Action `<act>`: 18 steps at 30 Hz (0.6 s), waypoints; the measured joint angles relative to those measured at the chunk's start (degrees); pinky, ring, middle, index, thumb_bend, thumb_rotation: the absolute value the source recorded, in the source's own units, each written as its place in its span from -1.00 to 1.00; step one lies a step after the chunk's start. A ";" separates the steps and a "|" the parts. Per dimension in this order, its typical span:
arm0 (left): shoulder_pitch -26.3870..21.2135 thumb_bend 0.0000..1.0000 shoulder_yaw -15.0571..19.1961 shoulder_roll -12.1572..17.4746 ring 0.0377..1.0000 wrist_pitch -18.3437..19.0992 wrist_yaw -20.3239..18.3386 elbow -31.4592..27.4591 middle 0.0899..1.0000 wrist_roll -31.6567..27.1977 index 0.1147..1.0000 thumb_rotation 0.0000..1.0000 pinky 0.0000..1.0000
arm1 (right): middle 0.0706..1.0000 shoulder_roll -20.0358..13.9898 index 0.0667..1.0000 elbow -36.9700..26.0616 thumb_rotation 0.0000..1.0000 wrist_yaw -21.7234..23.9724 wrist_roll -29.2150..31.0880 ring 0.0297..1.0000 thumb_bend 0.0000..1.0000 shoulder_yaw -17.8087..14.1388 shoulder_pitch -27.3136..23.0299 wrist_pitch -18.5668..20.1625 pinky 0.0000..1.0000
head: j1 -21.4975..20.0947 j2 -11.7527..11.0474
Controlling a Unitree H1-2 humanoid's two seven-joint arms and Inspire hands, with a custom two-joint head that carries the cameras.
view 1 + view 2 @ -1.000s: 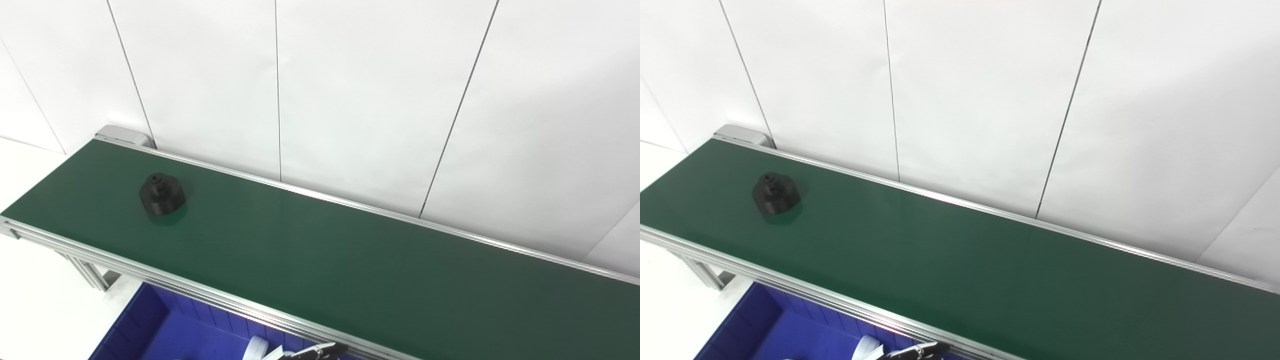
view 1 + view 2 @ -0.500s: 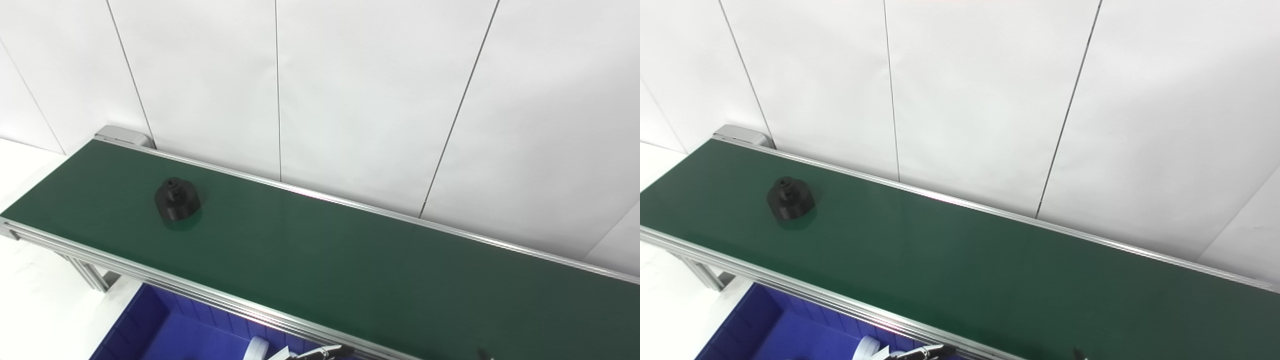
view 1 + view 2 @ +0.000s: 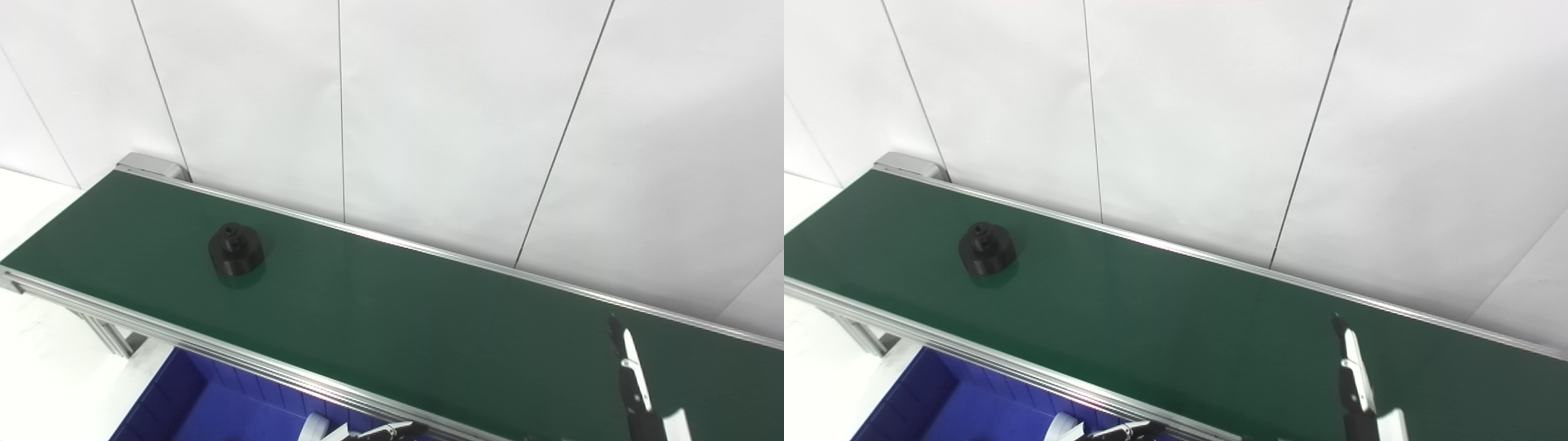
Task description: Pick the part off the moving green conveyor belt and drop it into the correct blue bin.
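The right hand (image 3: 631, 380) shows only as a thin edge-on sliver with one fingertip (image 3: 1338, 321) pointing up, rising from the bottom edge over the near right part of the green conveyor belt (image 3: 398, 312); so little of it is in view that I cannot tell whether it is spread or clenched, though nothing shows in its grasp and it seems to hang above the belt rather than rest on it. The left hand (image 3: 386, 432) barely peeks in at the bottom edge, below the belt's near aluminium rail (image 3: 245, 358), just a dark and white tip lying over the blue bin (image 3: 184, 398); its state cannot be told either. The black part (image 3: 236, 250), a round stepped piece with a small hub and hole on top, stands upright on the belt well to the left of the right hand and farther from the camera than either hand, apart from both. Between the right hand and the part lies bare green belt with nothing in the way. The blue bin sits under the belt's near edge, beside the left hand, and a white piece (image 3: 1062, 425) shows inside it by that hand. Beyond the belt's far rail stands a white panelled wall (image 3: 429, 122).
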 measured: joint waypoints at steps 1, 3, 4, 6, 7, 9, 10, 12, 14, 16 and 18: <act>-0.01 0.64 0.12 0.00 0.81 0.00 -0.12 -0.04 0.86 -0.02 0.79 -0.06 0.66 | 0.97 0.13 1.00 0.00 -0.03 0.04 -0.25 0.94 0.75 0.05 -0.39 0.09 0.86 | -1.31 0.44; 0.03 0.65 0.42 0.05 0.84 0.00 -0.86 -0.05 0.89 -0.90 0.80 -0.07 0.70 | 0.96 0.41 1.00 0.00 -0.06 0.07 -0.39 0.93 0.74 0.27 -0.83 0.13 0.86 | -3.23 1.22; 0.05 0.66 0.71 0.09 0.85 0.00 -1.50 -0.12 0.90 -1.20 0.81 -0.06 0.71 | 0.95 0.55 1.00 0.00 -0.07 0.21 -0.47 0.92 0.73 0.53 -0.90 0.15 0.83 | -5.51 2.01; 0.09 0.67 1.35 0.19 0.88 0.00 -2.69 -0.22 0.92 -2.12 0.83 -0.06 0.74 | 0.93 0.68 0.99 0.00 -0.13 0.52 -0.67 0.89 0.72 1.06 -0.86 0.23 0.78 | -7.97 2.72; 0.11 0.67 1.89 0.18 0.88 -0.01 -3.50 -0.26 0.93 -2.39 0.83 -0.06 0.75 | 0.92 0.75 0.99 0.00 -0.14 0.61 -0.80 0.89 0.72 1.25 -0.80 0.25 0.78 | -8.00 2.72; 0.10 0.68 3.41 0.15 0.88 -0.01 -5.44 -0.26 0.93 -3.62 0.85 -0.08 0.77 | 0.91 0.97 0.98 -0.10 -0.19 0.99 -1.16 0.87 0.71 1.44 -0.65 0.45 0.74 | -10.00 3.33; 0.10 0.67 4.06 0.12 0.89 -0.01 -6.11 -0.26 0.94 -4.02 0.86 -0.07 0.78 | 0.90 1.07 0.97 -0.23 -0.20 1.17 -1.42 0.86 0.71 1.49 -0.61 0.65 0.72 | -12.28 4.21; 0.14 0.67 5.38 0.07 0.91 -0.01 -7.75 -0.58 0.96 -4.63 0.89 -0.07 0.81 | 0.89 1.45 0.96 -0.92 -0.23 1.64 -2.24 0.85 0.71 1.58 -0.54 1.37 0.70 | -14.57 5.00; 0.20 0.65 6.50 0.05 0.94 -0.01 -9.32 -1.23 0.98 -4.93 0.92 -0.08 0.87 | 0.88 2.07 0.95 -1.86 -0.25 1.80 -3.18 0.84 0.70 1.80 -0.57 2.34 0.68 | -14.59 5.01; 0.19 0.62 7.72 0.01 0.97 -0.02 -11.23 -1.28 1.00 -5.42 0.94 -0.08 0.92 | 0.88 2.91 0.95 -2.47 -0.26 2.08 -4.65 0.83 0.68 2.10 -0.92 3.69 0.66 | -18.26 5.62; 0.20 0.61 9.05 -0.09 0.98 -0.02 -12.74 -1.27 1.00 -5.42 0.94 -0.08 0.93 | 0.87 3.83 0.95 -2.55 -0.27 2.56 -6.20 0.82 0.67 2.51 -1.59 4.93 0.66 | -19.86 5.98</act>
